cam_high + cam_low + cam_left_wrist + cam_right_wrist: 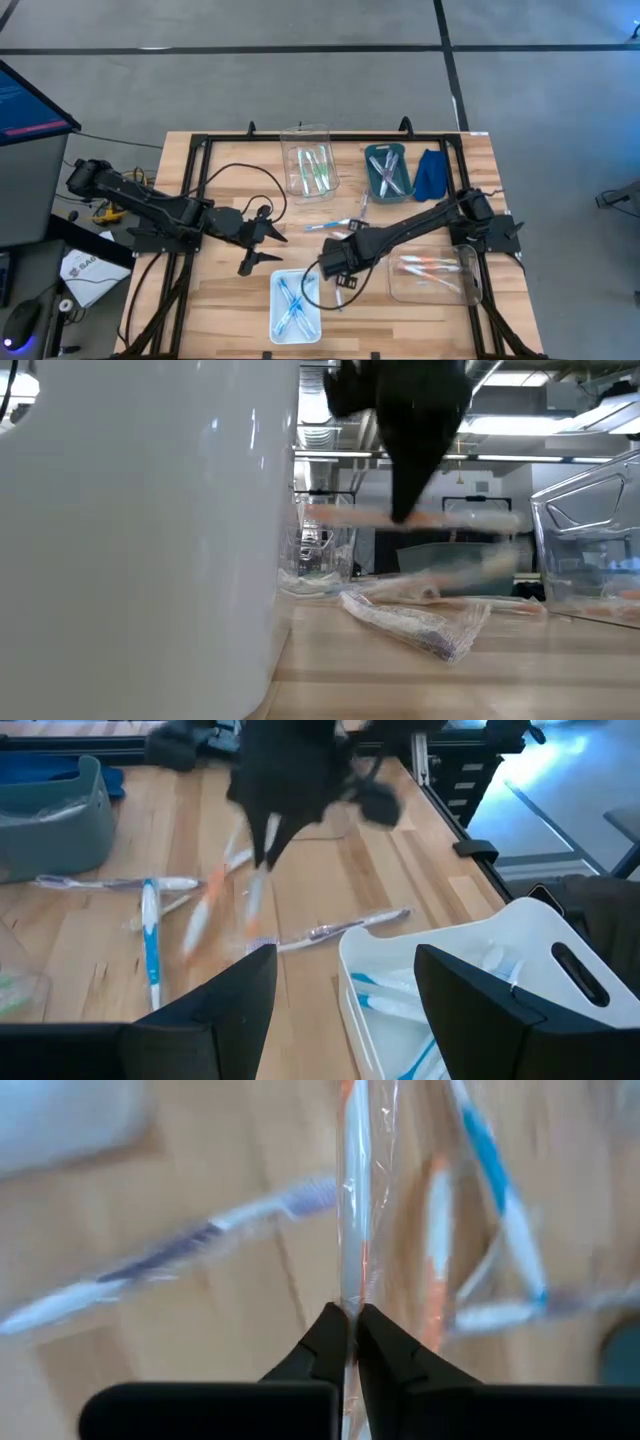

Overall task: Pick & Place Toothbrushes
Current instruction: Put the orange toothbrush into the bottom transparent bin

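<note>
Your counter (230,170) is a pale wooden top framed by black rails, with grey floor around it. No writing is readable on anything on the counter. Your right hand (352,1342) sits near the counter's middle, its fingers pinched shut on an orange-and-white toothbrush (352,1210) in clear wrap, which the low view shows lifted off the wood. Just beside it, loose toothbrushes (150,935) lie crossed on the counter. More fill four trays: a clear tray (308,170) with green ones, a teal tray (388,172), a white tray (294,306) with blue ones, and a clear tray (432,276) with orange ones. Your left hand (262,245) waits well apart at the left, fingers spread wide, holding nothing.
</note>
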